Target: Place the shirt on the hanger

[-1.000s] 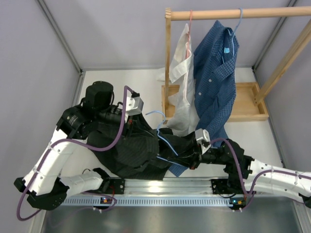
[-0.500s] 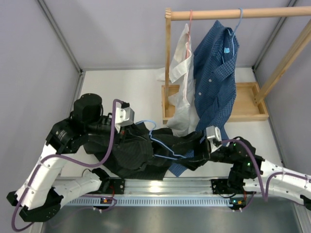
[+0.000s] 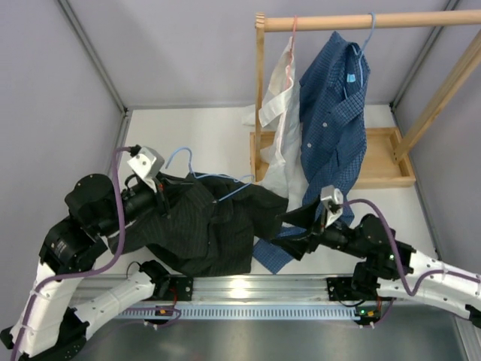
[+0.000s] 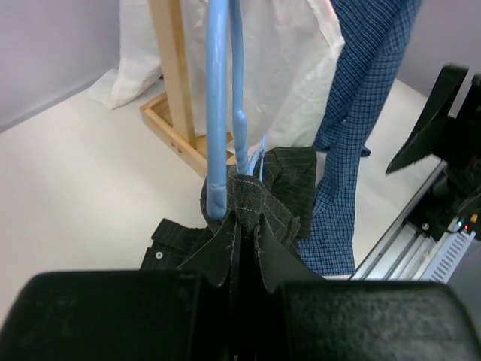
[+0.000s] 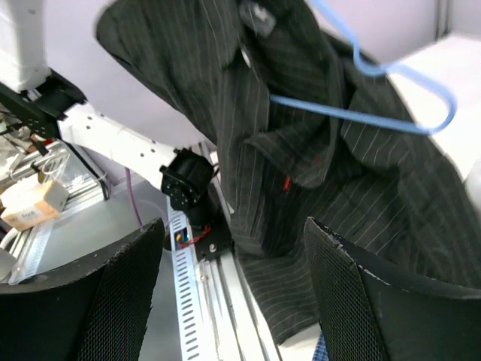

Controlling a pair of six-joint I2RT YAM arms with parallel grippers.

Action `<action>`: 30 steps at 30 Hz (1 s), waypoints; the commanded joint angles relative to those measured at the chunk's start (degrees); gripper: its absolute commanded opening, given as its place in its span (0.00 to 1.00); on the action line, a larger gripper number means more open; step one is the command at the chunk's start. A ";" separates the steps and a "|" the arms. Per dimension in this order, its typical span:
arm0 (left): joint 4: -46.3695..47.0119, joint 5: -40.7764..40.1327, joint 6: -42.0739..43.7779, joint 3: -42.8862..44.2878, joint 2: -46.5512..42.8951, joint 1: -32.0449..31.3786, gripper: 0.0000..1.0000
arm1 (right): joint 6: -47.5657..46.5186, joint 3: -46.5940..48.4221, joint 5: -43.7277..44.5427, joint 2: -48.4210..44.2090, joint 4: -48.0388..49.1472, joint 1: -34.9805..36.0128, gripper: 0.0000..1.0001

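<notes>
The shirt (image 3: 203,226) hung at near left, the hanger (image 3: 225,180) running left-right through its top. The left pincer (image 3: 160,197) was clamped on its left end. The right pincer (image 3: 294,233), open and empty, faced its loose right side.

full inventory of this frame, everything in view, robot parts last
shirt: 1, black with fine stripes, held up over the table's near left
hanger: 1, light blue, sticking out of the shirt's top
white shirt: 1, white, hanging on the rack
pink hanger: 1, pink, on the rack bar, carrying the white shirt
blue checked shirt: 1, blue, on the rack, hem down on the table
second hanger: 1, light blue, rack bar, right of the pink one
rack: 1, light wood, far right
table: 1, white
rail: 1, silver, near edge
left gripper: 1, black, shut on shirt fabric
right gripper: 1, black, open, empty
</notes>
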 commanded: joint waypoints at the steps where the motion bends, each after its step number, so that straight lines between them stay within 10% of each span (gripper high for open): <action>1: 5.08 -8.72 -6.30 0.49 -0.41 0.12 0.00 | 6.42 -0.99 0.78 10.84 11.31 0.76 0.72; 13: 4.91 -4.69 -10.70 1.02 -5.68 0.03 0.00 | 6.69 10.26 11.15 38.90 28.38 0.76 0.70; 30: 4.47 -7.50 -13.34 3.12 -8.15 0.03 0.00 | 8.62 10.27 7.20 49.82 40.07 0.85 0.59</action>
